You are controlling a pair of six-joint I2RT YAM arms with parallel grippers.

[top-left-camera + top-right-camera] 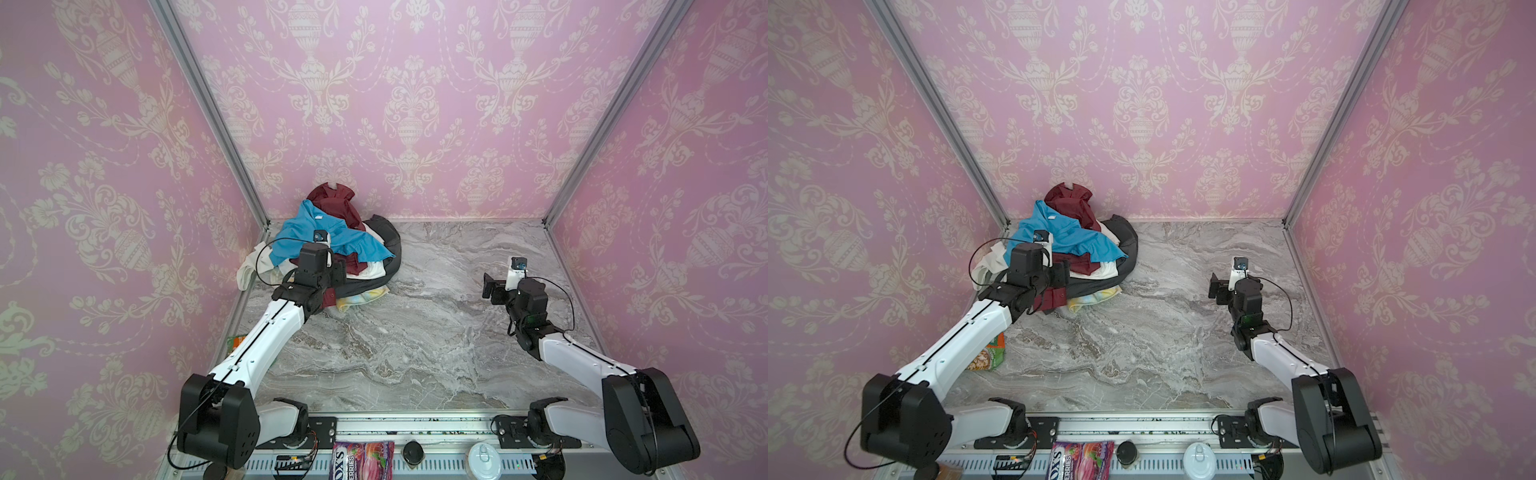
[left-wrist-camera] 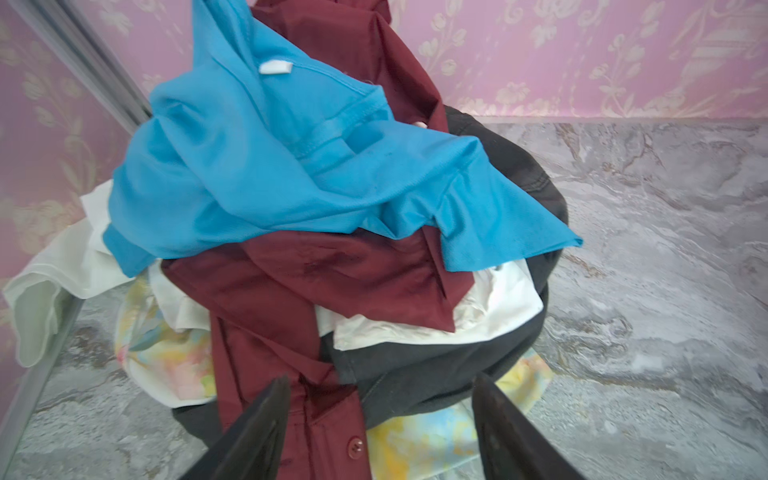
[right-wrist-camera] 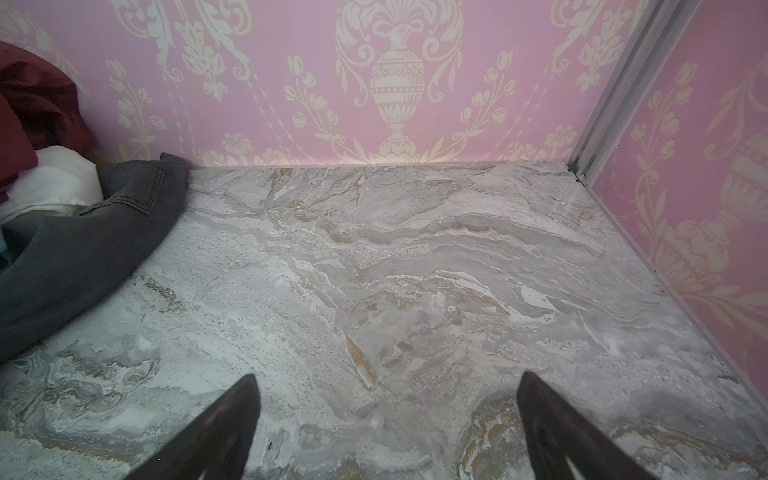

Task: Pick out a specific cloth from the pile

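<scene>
White cloth (image 2: 498, 303) lies half-buried in the pile (image 1: 303, 224); we see our left gripper (image 2: 381, 376) parted astride maroon shirt (image 2: 291, 299) folds, right gripper (image 3: 388, 374) spread wide, empty.

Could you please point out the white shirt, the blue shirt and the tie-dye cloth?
white shirt (image 2: 494, 307): left wrist view, exposed white fold.
blue shirt (image 2: 270, 166): left wrist view, middle panel.
tie-dye cloth (image 2: 166, 357): left wrist view, pastel patch.

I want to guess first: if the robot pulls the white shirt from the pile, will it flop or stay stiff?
Probably floppy: the white shirt is crumpled in soft folds, and one part droops at the pile's edge. It may drag others along, since the maroon shirt and blue shirt lie over it. Likely light, as the cloth looks thin.
</scene>
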